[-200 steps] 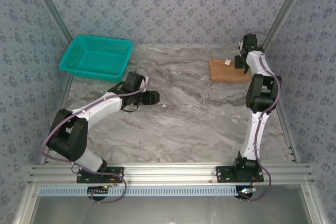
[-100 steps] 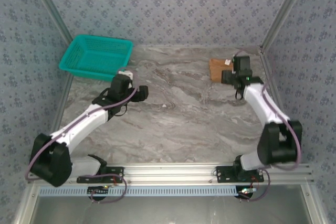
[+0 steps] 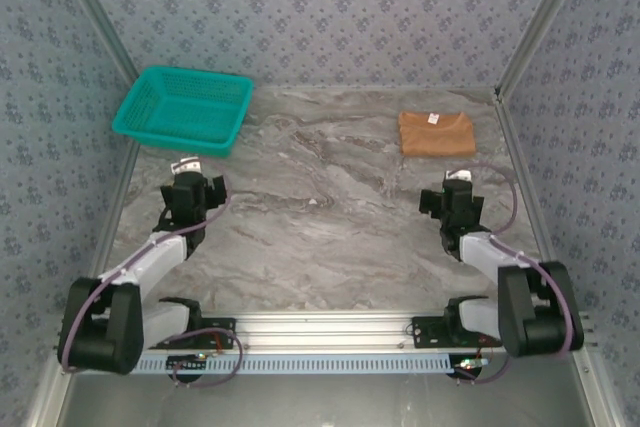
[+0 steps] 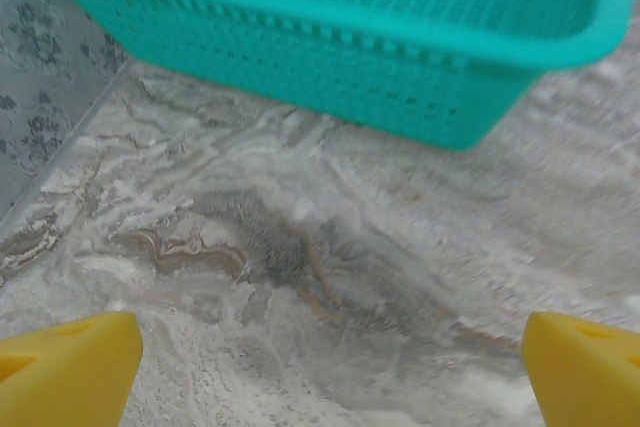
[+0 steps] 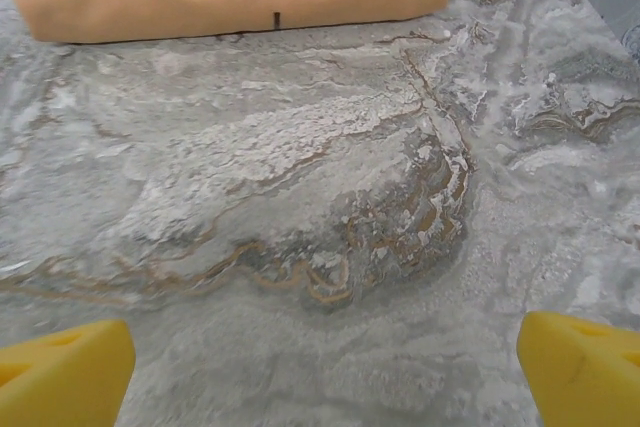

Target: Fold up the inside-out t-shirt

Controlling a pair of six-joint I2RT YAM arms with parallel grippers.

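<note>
Orange-tan t-shirt, folded, flat

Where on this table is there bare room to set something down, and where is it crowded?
Widest bare marble lies mid-table between the open left claw and right claw, running back between the teal mesh basket and the folded t-shirt. Crowded: far-left corner (basket), far-right (t-shirt), and around each claw.

The orange-tan t-shirt lay folded into a compact flat rectangle, white neck tag uppermost, at the counter's far right.
</note>
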